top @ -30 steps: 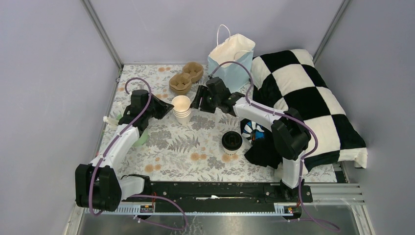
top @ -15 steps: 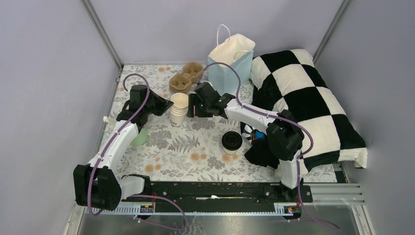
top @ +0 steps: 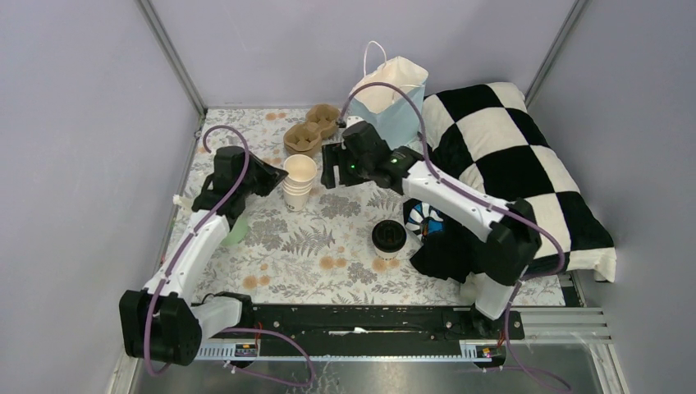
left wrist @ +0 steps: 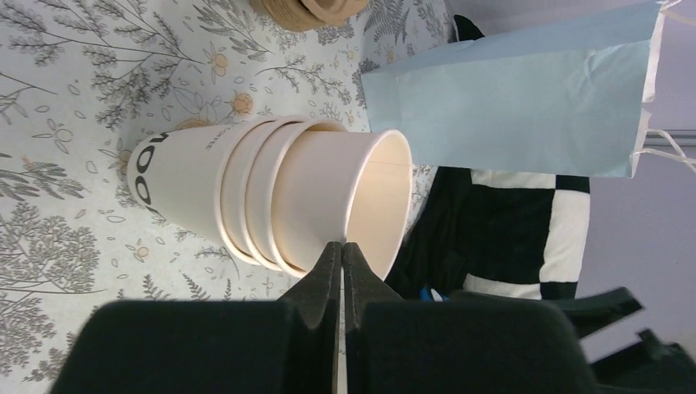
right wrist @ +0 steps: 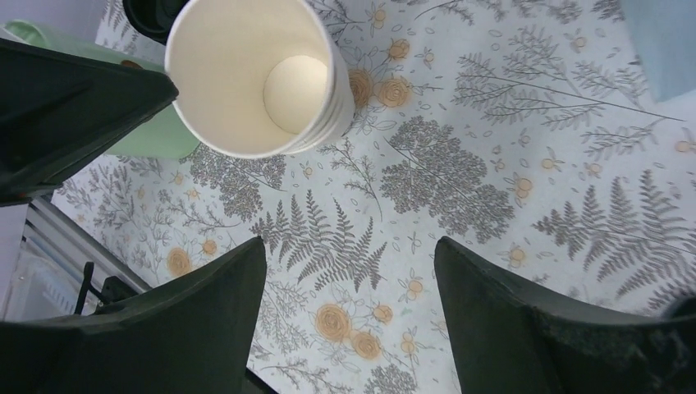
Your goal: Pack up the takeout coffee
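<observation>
One takeout coffee (top: pixel 388 236), a white cup with a black lid, stands upright mid-table, right of both grippers. My left gripper (left wrist: pixel 341 245) is shut on the rim of the top cup of a lidless cream cup stack (left wrist: pixel 271 193), with one finger outside the wall and one inside. Seen from above, the left gripper (top: pixel 279 175) sits at the left side of the cup stack (top: pixel 300 180). My right gripper (top: pixel 331 171) hovers just right of that stack. In its wrist view, the right gripper (right wrist: pixel 349 246) is open and holds nothing. The blue bag (top: pixel 387 103) stands open behind.
A brown cup carrier (top: pixel 312 131) lies at the back, left of the bag. The mint-green cup (top: pixel 236 232) sits under the left arm. A black-and-white checkered cushion (top: pixel 509 172) fills the right side, with a dark cloth (top: pixel 443 250) at its front.
The right gripper neared the cup stack, then drew back slightly and opened wider, and its elbow swung right. The left gripper stayed shut on the top cup, and the stack shifted slightly left.
</observation>
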Tool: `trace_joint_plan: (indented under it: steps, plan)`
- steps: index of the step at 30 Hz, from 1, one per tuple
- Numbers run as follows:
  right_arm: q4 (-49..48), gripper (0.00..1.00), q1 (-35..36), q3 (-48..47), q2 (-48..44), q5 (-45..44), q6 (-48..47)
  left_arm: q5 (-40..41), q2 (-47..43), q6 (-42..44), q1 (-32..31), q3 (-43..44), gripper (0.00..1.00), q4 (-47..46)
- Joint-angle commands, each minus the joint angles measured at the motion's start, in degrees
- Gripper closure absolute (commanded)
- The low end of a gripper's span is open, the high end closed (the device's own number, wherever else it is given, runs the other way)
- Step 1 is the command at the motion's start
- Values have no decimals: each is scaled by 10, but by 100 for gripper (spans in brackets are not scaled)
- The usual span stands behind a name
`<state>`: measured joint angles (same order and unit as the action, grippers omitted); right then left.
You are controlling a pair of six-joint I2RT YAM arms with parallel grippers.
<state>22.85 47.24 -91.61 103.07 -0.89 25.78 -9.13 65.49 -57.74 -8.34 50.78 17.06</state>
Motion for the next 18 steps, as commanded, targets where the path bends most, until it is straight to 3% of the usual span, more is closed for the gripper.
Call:
trace_joint_plan:
  steps: [1, 11, 18]
  plan:
    - [21, 18, -23, 23, -79, -5, -29, 16, -32, 27, 17, -43, 100, -62]
    - [39, 17, -67, 109, -196, -3, -35, -10, -33, 20, 73, -88, 100, -166]
    - [44, 17, -87, 144, -235, -1, -37, 6, -1, 42, 118, -71, 100, -221]
